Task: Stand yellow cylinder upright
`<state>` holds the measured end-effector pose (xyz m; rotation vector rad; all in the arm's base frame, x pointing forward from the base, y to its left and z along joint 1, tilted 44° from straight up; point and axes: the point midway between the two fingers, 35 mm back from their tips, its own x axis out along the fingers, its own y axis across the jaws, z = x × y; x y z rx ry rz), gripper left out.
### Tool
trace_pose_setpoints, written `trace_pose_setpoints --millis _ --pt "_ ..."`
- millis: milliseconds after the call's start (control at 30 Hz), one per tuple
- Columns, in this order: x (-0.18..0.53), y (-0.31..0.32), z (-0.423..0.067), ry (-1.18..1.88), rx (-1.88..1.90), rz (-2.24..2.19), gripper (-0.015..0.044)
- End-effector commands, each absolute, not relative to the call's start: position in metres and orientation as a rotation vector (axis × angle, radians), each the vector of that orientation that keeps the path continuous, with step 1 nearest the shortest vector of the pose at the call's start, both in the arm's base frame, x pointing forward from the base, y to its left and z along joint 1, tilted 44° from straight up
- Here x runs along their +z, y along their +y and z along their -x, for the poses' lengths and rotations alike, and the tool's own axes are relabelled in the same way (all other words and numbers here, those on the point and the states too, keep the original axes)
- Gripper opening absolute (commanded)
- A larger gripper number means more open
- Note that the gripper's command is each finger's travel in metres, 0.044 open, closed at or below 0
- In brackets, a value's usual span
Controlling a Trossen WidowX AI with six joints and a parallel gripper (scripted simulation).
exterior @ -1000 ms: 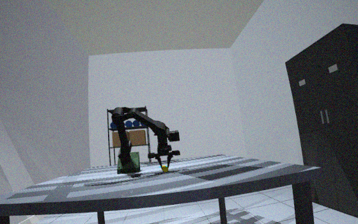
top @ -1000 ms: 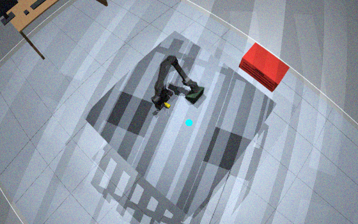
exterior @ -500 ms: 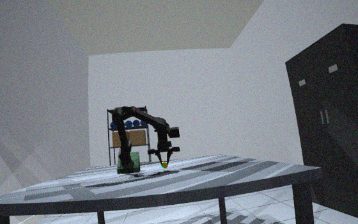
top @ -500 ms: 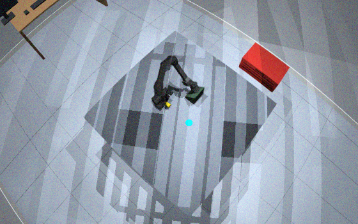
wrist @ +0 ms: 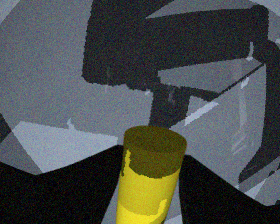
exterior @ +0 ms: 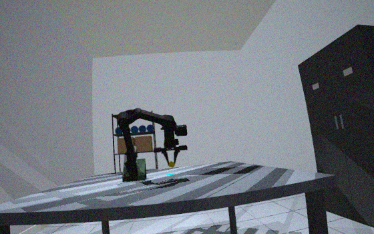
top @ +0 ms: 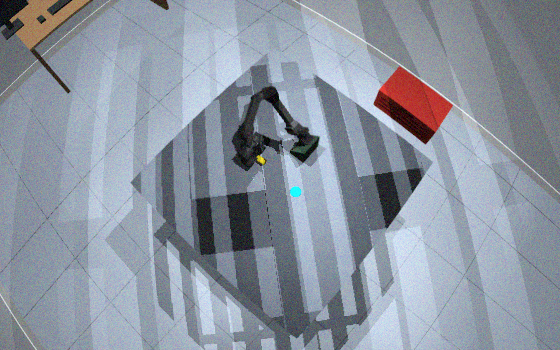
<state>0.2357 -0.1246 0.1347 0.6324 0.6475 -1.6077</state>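
The yellow tall cylinder [top: 261, 160] [exterior: 171, 164] [wrist: 148, 192] is held between the fingertips of my gripper [exterior: 171, 162] [wrist: 152, 158]. The gripper is shut on it and points downward. The cylinder is raised above the table and lies roughly level, with one end facing the exterior camera. In the wrist view its dark end face shows at the top, and its lower part runs out of the frame. The cyan circle [top: 295, 192] [exterior: 170, 174] is flat on the table, to the lower right of the cylinder in the top view.
The arm's green base block [top: 305, 148] [exterior: 141, 169] stands on the table [exterior: 280, 185]. A red box [top: 414, 102] is off the table at the upper right of the top view. A shelf rack and a dark cabinet [exterior: 353, 100] stand beyond the table. Striped shadows cross the tabletop.
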Motion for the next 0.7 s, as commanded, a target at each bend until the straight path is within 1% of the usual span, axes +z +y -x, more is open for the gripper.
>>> trace_pose_setpoints --millis 0,400,667 --pt "0.144 -0.116 -0.238 0.642 -1.604 -0.643 0.0105" --pt "0.164 -0.097 -0.238 0.647 -1.601 -0.629 0.0105" --pt "0.151 -0.082 -0.248 0.800 -1.504 -0.493 0.0105"
